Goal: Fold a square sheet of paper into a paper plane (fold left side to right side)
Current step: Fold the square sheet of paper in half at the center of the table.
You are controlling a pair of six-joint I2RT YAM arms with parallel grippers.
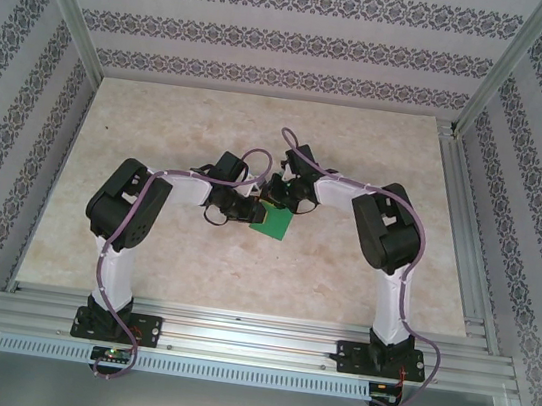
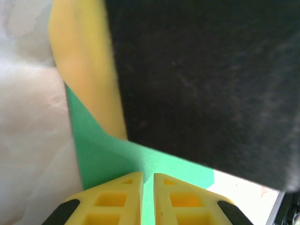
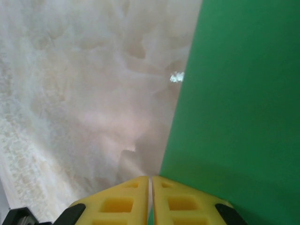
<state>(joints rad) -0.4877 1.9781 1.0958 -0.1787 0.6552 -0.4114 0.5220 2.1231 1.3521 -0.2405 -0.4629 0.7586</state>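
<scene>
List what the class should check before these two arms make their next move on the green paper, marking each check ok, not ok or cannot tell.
1. The left fingers are closed: ok, nearly together over the square sheet of paper.
2. The right fingers are closed: ok, at the sheet's edge.
3. Sheet really pinched by either pair: cannot tell.
4. Room between the two pairs of fingers: not ok, they crowd together above the sheet.
5. Sheet well inside the edges of the table: ok.
6. Fold made: cannot tell, the arms cover part of the sheet.
</scene>
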